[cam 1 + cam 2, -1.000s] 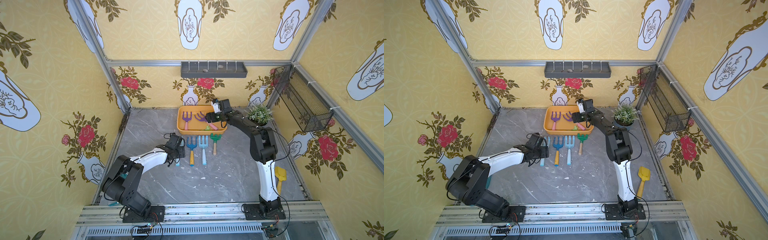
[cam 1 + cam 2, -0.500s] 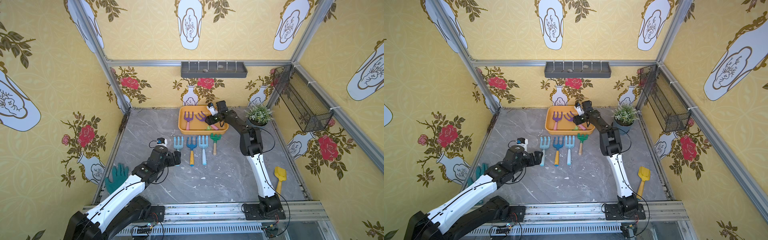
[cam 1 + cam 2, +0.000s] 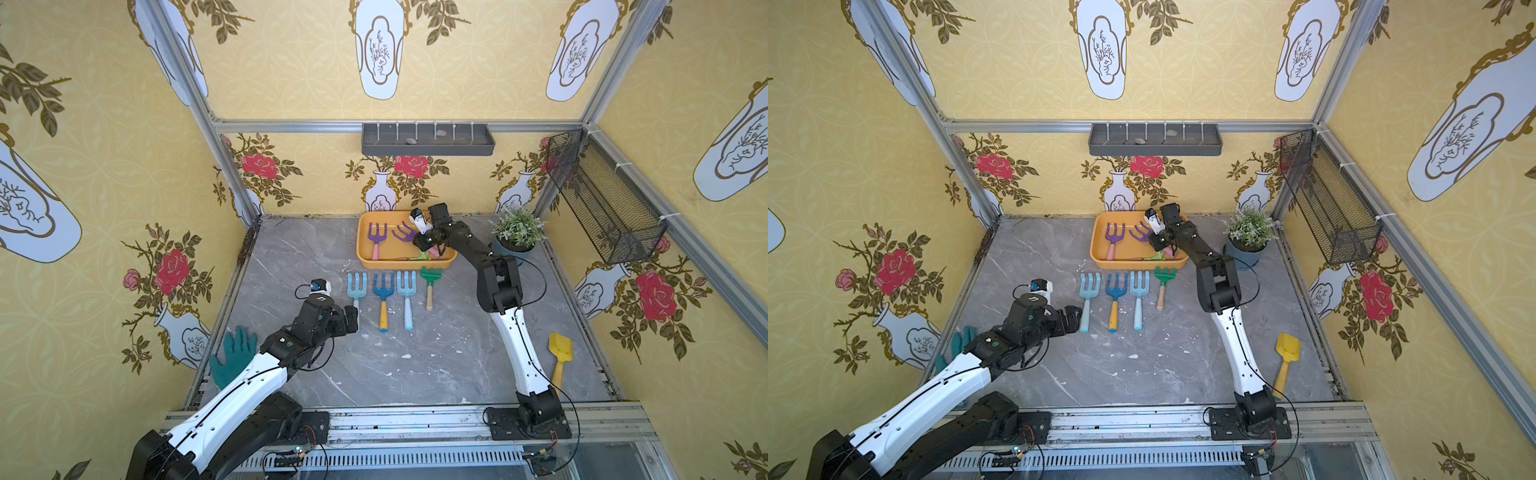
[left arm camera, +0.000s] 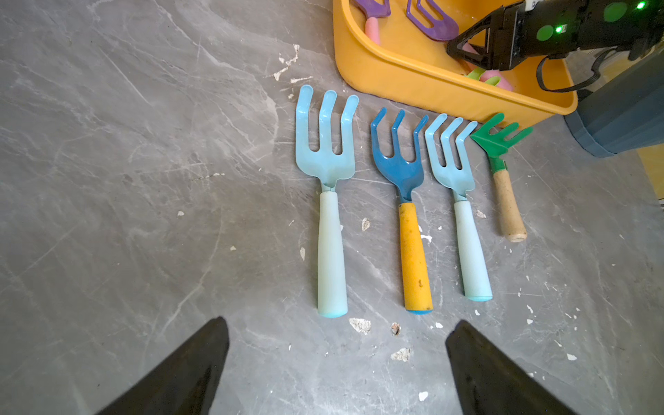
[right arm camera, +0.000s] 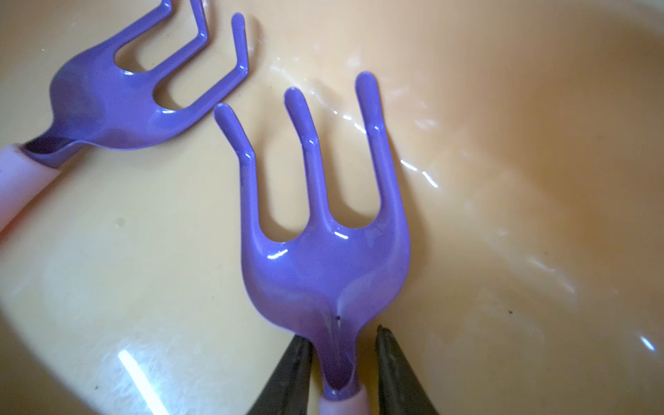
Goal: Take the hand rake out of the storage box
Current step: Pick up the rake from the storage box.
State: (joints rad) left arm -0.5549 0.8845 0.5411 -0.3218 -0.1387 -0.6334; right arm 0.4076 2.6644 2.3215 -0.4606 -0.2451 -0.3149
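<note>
Rake: flat in box, right half, beside second rake.
Right end effector: jaws flank rake neck; whether clamped, cannot tell.
Left end effector: apart, empty.
Risk: glossy tapered neck may slip; tines may snag second rake.

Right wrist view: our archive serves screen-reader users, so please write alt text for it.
Two dark fingers flank the neck of a purple three-pronged hand rake lying in the orange-yellow storage box; whether they pinch it is unclear. A second purple rake, with bent prongs and a pink handle, lies close beside it.
</note>
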